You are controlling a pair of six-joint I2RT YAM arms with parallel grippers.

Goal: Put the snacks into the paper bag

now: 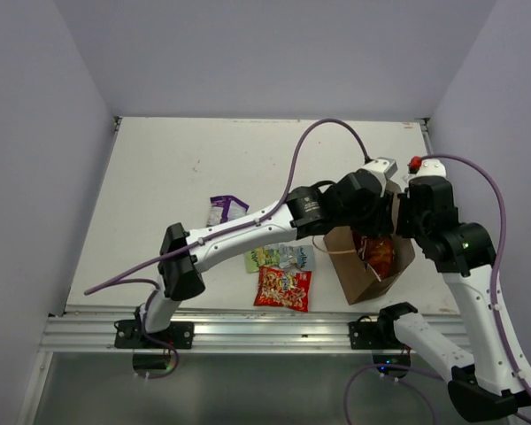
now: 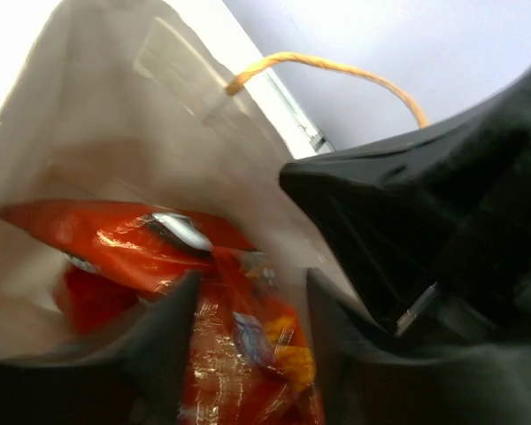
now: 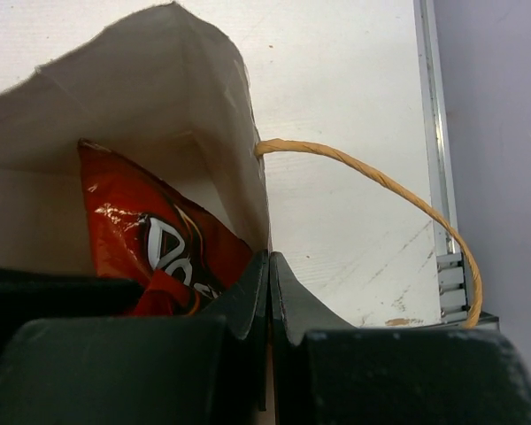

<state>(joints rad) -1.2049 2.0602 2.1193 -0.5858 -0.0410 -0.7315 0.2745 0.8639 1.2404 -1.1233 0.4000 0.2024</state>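
Observation:
The brown paper bag [image 1: 350, 266] sits at the table's front right, mouth up, with the red Doritos bag [image 3: 150, 239] inside. My left gripper [image 2: 252, 279] reaches into the mouth, jaws apart. A red-orange printed packet [image 2: 248, 354] lies loose between its fingers on the Doritos bag [image 2: 106, 235]. My right gripper [image 3: 268, 257] is shut on the bag's side wall [image 3: 239, 133] beside a tan loop handle [image 3: 380, 181]. On the table lie the purple packet [image 1: 225, 209], the green one [image 1: 264, 258], the pale blue-white one [image 1: 296, 257] and the red multicoloured candy [image 1: 283, 289].
The loose packets lie left of the bag, under the left arm's forearm [image 1: 239, 235]. An aluminium rail [image 1: 248, 332] runs along the near edge. Pale walls close in the table on three sides. Purple cables [image 1: 323, 128] arc over the middle.

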